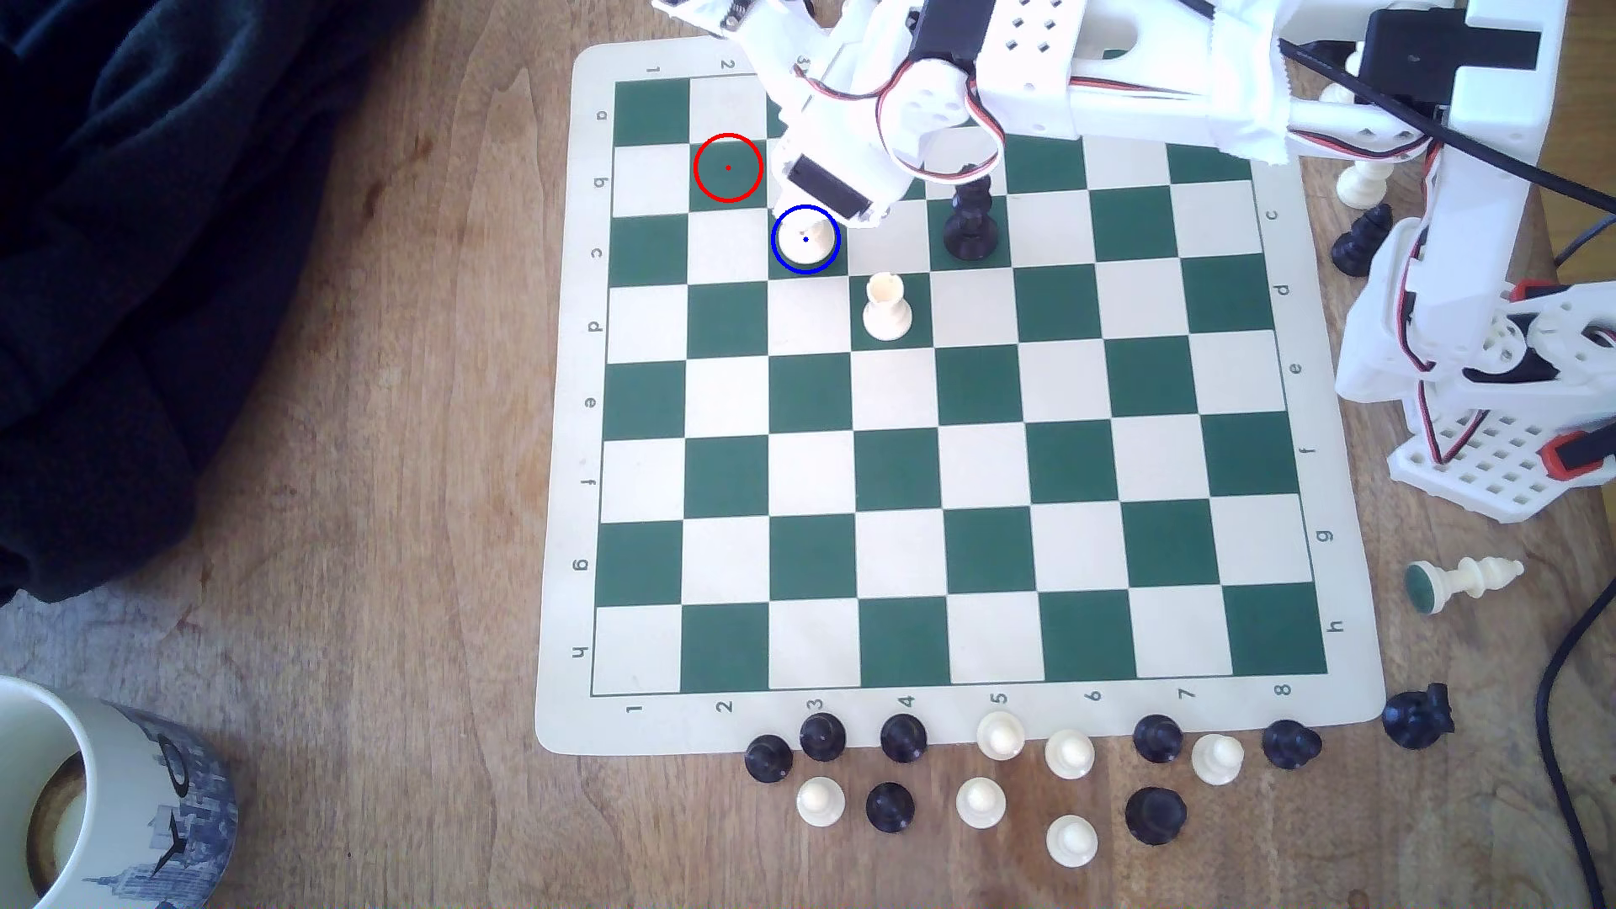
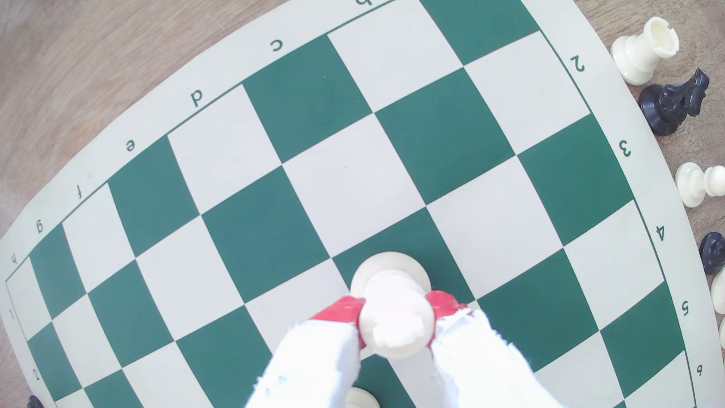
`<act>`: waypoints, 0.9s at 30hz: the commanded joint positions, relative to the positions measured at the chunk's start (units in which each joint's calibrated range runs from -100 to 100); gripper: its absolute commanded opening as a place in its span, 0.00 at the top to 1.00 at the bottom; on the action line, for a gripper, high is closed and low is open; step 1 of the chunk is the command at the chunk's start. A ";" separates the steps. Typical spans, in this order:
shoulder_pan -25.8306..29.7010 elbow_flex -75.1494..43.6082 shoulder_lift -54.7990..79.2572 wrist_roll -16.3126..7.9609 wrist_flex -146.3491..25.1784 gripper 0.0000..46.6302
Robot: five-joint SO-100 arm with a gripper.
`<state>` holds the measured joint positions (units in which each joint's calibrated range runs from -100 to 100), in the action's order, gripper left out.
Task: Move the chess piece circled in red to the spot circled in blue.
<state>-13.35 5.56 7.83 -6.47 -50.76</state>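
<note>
The cream-white chess piece stands with its round base inside the blue ring, on the dark green spot circled in blue. My gripper comes down on it from above, and the arm hides the piece's upper part in the exterior view. In the wrist view the gripper is shut on the piece. One red-padded finger presses on each side of its upper body. The wide base rests over a green square. I cannot tell whether the base touches the board.
The red-ringed green square is bare. A tall black piece and a shorter cream piece stand close by. Several spare pieces line the board's near edge. A mug, dark cloth and the arm's base surround the board.
</note>
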 commanded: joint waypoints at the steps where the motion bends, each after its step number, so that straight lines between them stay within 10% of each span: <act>1: -0.14 -1.30 -3.25 0.24 1.37 0.92; 27: -1.00 -1.75 2.10 0.34 2.93 0.92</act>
<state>-14.53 5.65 11.27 -6.18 -48.53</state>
